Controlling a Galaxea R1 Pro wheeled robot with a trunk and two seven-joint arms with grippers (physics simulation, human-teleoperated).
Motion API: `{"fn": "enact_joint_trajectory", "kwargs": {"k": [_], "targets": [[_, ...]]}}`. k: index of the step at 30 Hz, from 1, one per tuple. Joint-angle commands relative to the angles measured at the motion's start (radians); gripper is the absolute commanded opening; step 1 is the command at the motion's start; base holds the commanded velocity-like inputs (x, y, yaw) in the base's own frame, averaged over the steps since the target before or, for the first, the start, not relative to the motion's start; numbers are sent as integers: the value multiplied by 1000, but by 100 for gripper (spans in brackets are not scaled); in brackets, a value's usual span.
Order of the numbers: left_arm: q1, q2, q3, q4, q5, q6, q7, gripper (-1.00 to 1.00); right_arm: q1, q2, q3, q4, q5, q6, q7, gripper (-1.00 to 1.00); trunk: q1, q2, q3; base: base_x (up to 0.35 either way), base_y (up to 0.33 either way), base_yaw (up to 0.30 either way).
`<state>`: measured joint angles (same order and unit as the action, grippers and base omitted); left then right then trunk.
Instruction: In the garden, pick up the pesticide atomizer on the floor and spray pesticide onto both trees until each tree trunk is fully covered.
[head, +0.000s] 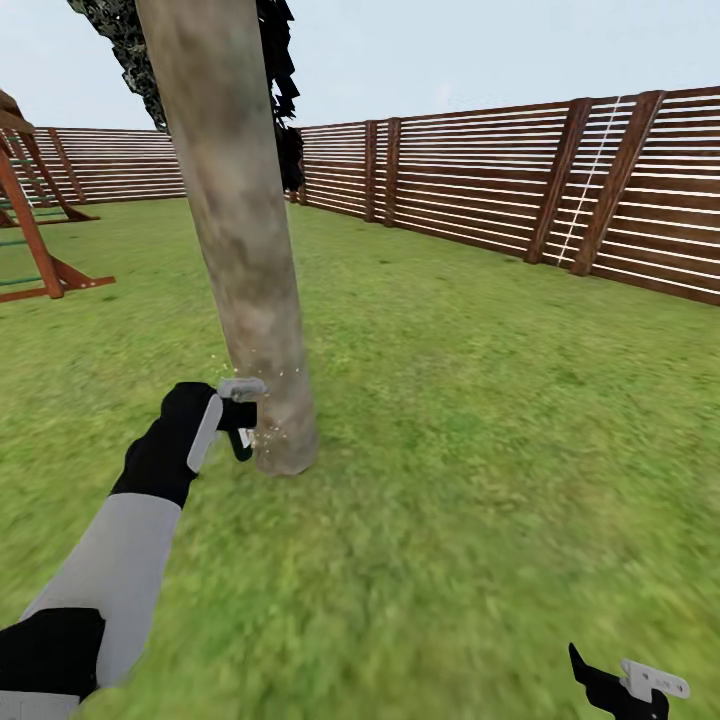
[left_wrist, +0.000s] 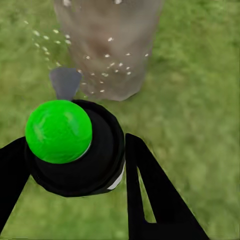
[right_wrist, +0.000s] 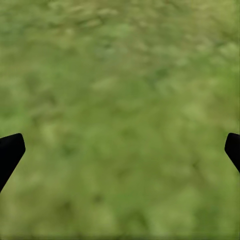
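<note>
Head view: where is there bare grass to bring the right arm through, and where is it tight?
Open grass runs from the tree trunk across to the fence, and the right gripper hangs over it. It is tight at the trunk's base, where the left gripper holds the atomizer amid white specks.

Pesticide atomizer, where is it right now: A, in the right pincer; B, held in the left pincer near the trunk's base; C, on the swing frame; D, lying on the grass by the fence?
B: the left pincer grips the pesticide atomizer facing the speckled tree trunk.
</note>
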<state>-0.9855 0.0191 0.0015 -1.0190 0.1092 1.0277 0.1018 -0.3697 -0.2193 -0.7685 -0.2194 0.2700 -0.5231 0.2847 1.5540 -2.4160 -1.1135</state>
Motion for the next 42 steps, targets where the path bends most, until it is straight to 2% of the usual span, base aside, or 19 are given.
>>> {"fn": "enact_joint_trajectory", "kwargs": {"k": [1,3,5,11,15,19,21,23,25,26,30,42], "targets": [[-6,33,11,0,11,1,-2,-100,0,0,0,0,0,0,0,100,0,0,0,0,0,0],[-15,50,24,1,34,1,-3,-100,0,0,0,0,0,0,0,100,0,0,0,0,0,0],[-20,45,21,6,51,2,-4,-100,0,0,0,0,0,0,0,100,0,0,0,0,0,0],[-4,41,5,18,54,-1,-4,-100,0,0,0,0,0,0,1,100,0,0,0,0,0,0],[63,41,-7,134,54,-27,-7,-100,0,0,0,0,0,0,1,100,0,0,0,0,0,0],[79,39,-8,343,48,-223,-6,-100,0,1,1,0,0,0,1,100,0,0,0,0,0,0],[82,38,-8,450,44,-353,2,-100,0,2,1,0,0,0,1,100,0,0,0,0,0,0],[82,38,-11,482,38,-376,7,-100,0,2,0,0,0,0,1,100,0,0,0,0,0,0],[85,51,-11,494,14,-373,7,-100,0,3,1,0,0,0,1,100,0,0,0,0,0,4],[105,54,-12,495,9,-377,11,-100,0,3,1,0,0,0,1,100,0,0,0,0,0,90],[181,54,-6,491,7,-404,36,-100,0,3,1,0,0,0,0,100,0,0,0,10,-80,213],[192,43,-3,491,21,-429,38,-100,0,3,1,0,0,0,1,100,0,0,0,81,-262,27]]}}
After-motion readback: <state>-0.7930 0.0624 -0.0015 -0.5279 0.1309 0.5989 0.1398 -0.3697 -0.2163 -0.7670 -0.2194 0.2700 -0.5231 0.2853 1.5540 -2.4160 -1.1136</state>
